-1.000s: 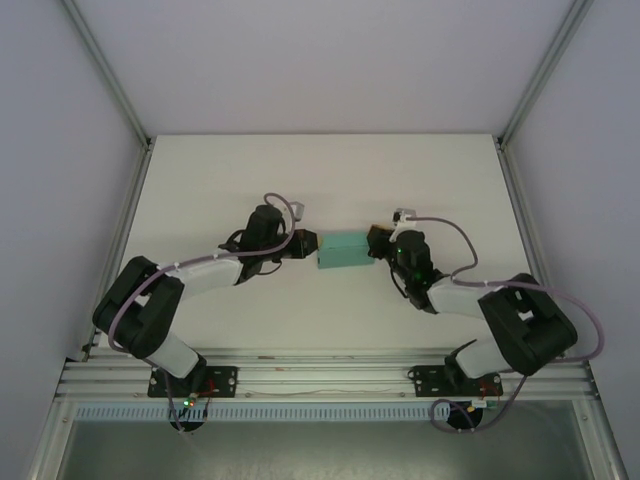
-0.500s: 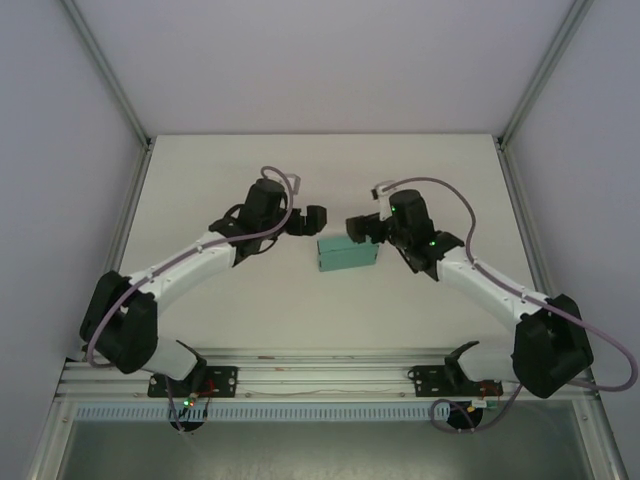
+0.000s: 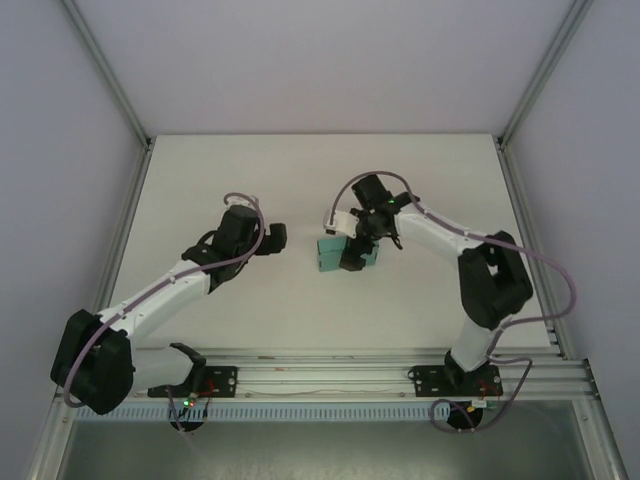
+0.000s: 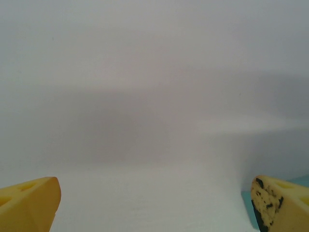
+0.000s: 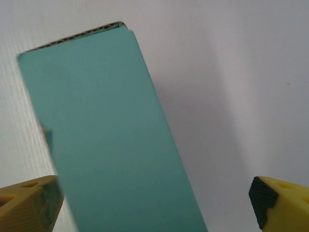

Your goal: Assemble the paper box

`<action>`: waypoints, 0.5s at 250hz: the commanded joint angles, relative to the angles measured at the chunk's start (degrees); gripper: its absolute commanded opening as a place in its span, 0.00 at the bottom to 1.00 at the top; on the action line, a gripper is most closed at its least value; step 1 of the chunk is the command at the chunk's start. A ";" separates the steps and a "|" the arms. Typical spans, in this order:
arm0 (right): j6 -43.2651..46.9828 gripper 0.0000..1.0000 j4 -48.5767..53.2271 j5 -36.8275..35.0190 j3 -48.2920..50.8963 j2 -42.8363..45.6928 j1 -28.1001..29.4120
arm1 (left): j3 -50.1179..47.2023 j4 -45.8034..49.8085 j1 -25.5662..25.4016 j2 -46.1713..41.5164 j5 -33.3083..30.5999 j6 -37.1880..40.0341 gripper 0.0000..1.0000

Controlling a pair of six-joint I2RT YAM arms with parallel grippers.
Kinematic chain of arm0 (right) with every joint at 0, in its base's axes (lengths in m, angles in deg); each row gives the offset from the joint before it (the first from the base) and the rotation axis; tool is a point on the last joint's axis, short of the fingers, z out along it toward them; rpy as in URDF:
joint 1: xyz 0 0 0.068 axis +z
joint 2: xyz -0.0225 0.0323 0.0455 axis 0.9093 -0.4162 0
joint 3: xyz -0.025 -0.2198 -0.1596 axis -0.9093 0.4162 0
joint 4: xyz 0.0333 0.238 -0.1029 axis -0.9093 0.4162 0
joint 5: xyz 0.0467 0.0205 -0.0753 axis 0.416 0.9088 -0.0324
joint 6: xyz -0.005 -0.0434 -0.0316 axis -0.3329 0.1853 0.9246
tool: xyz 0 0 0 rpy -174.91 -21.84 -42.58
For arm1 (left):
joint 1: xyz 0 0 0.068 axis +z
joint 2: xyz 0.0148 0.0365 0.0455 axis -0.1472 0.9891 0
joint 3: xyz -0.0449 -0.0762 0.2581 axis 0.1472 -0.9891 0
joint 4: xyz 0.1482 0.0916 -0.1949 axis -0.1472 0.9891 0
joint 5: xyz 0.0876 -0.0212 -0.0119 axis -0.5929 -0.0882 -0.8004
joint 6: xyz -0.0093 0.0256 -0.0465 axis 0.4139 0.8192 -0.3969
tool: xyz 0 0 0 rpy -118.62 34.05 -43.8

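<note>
The matte white table (image 3: 200, 190) looks slick, so the paper box (image 5: 111, 135), lying near its middle, may slide; better press squarely on its flat teal card, corrugated at the cut edge; right gripper (image 5: 154, 203) hovers over it, jaws wide apart; left gripper (image 4: 154, 203) nearby, jaws likewise apart.

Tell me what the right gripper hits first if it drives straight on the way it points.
The paper box: it lies straight ahead of the right gripper, between its open fingers; the gap is unclear.
</note>
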 commanded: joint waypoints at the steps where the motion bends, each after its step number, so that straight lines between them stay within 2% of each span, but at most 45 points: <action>1: 6.68 0.90 7.43 -4.19 -4.38 -3.68 1.80 | -0.93 -0.27 0.42 -0.44 -1.11 -2.29 1.00; 31: 4.67 0.76 5.06 -11.09 -5.46 -5.29 2.88 | -0.36 0.33 0.38 0.62 -1.55 -1.57 1.00; 63: 0.92 0.60 -9.27 -22.00 -1.63 -4.78 4.16 | 0.47 1.07 0.44 1.43 -2.04 -1.11 1.00; 99: 4.12 0.55 -28.37 -36.59 3.60 -6.17 6.28 | 0.33 1.01 0.44 1.30 -2.26 -1.15 1.00; 125: 7.42 0.57 -35.14 -41.18 5.26 -7.87 7.36 | -0.04 1.23 0.38 0.85 -3.03 -1.58 1.00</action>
